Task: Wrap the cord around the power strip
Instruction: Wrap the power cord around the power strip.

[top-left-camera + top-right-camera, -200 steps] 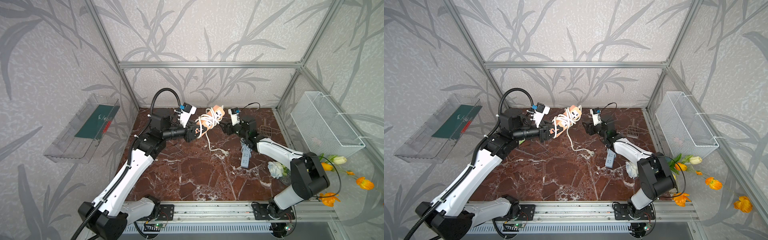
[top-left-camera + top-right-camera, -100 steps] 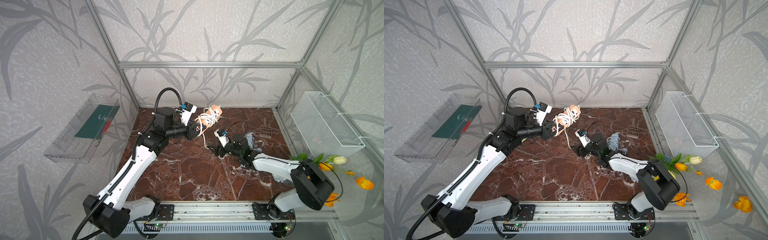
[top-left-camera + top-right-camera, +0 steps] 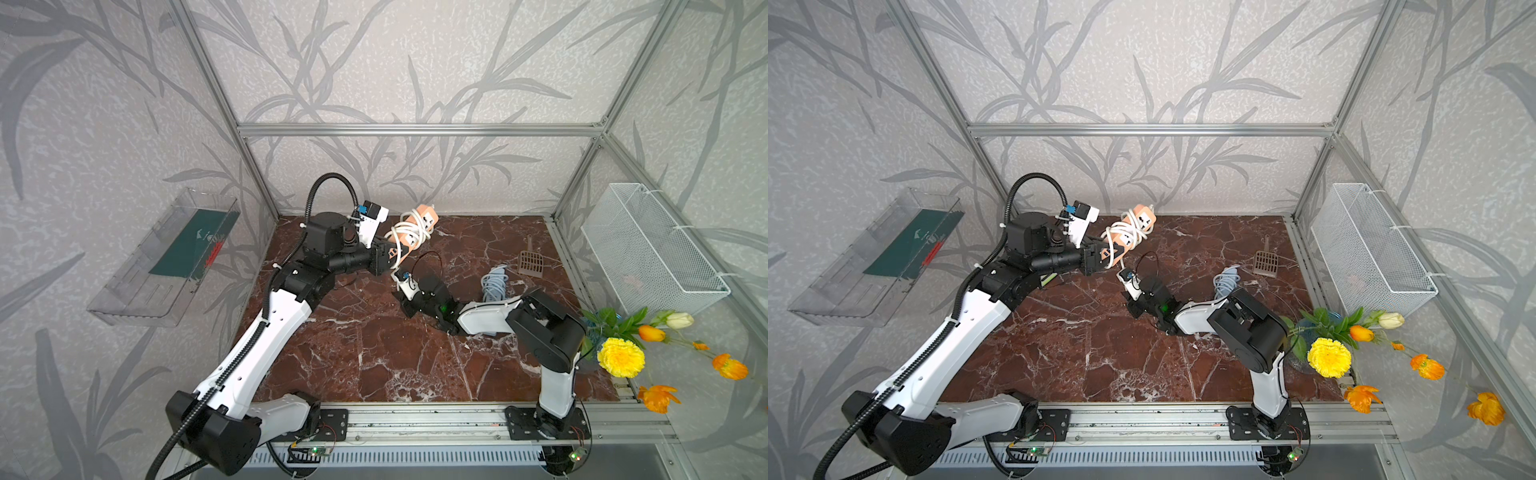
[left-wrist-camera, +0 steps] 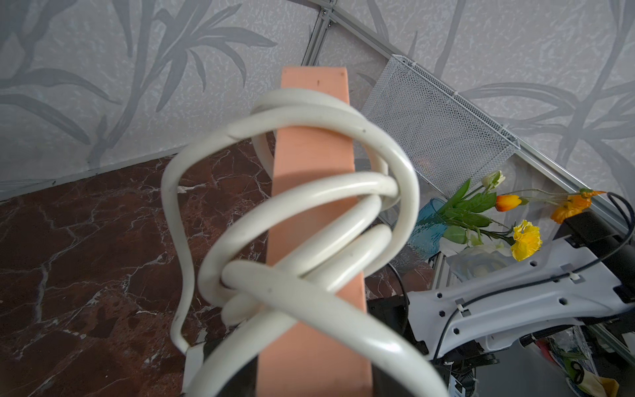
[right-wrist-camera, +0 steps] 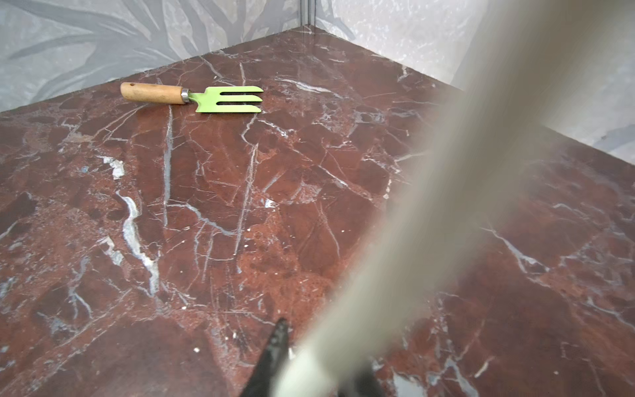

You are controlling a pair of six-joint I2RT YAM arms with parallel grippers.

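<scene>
- Grey leaf-patterned walls (image 3: 415,62) box the scene in on three sides, with an aluminium frame (image 3: 415,129) running along the edges.
- Down below, the red-brown marble tabletop (image 3: 374,353) fills the lower middle of both top views, white veins all over it.
- On the wall at right hangs a white wire basket (image 3: 648,249); on the wall at left, a clear tray (image 3: 166,257).
- Up off the marble at upper centre is the peach power strip (image 3: 419,222), tilted, with one end pinched in the left gripper (image 3: 386,259).
- The white cord (image 3: 405,232) loops loosely around it several times. A tail drops to the right gripper (image 5: 319,350), whose fingers press together on it, low near the marble at centre.
- At the right edge are the flowers (image 3: 621,357); right of centre lie a brown scoop (image 3: 531,262) and a pale blue cable bundle (image 3: 494,282).
- A green garden fork (image 5: 192,98) shows clearly from the right wrist only; in the top views the left arm covers nearly all of it.
- Up close in the right wrist view the cord is a blur, and I can't make out its plug end.
</scene>
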